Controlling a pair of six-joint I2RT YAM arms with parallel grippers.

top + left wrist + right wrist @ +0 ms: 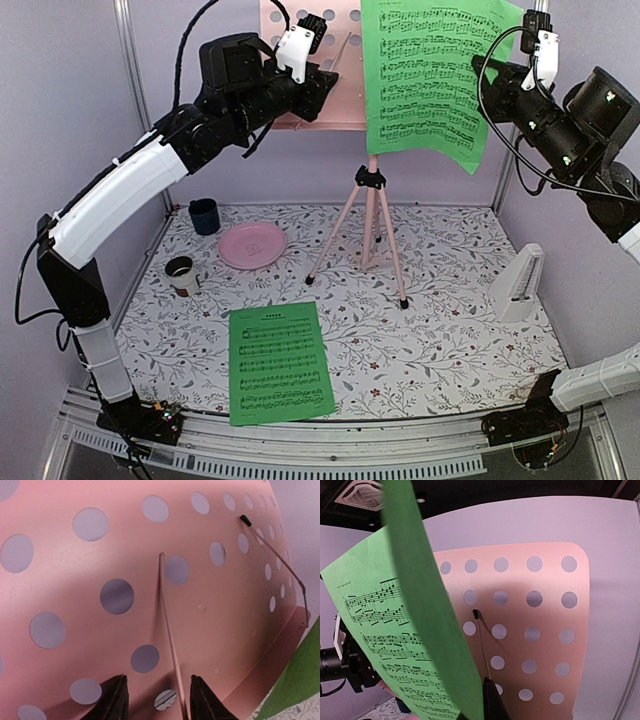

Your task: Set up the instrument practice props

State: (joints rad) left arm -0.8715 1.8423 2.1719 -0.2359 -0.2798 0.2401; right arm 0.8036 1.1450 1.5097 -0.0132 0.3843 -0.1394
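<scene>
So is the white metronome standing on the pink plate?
No, the metronome stands on the floral table near the right wall, well apart from the pink plate over on the left.

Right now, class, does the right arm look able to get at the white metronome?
Probably not yet: the right claw is shut on the green sheet up at the stand. The metronome itself stands clear on that arm's side.

Pink: stand desk point(225, 640) (round-hole dot pattern), tripod legs point(338, 235), plate point(252, 245). Green with black notation: upper page point(425, 75), lower page point(280, 362). White: metronome point(520, 285). Dark blue: cup point(204, 215). White with grey floral vines, tiny red blooms: tablecloth point(450, 340).
</scene>
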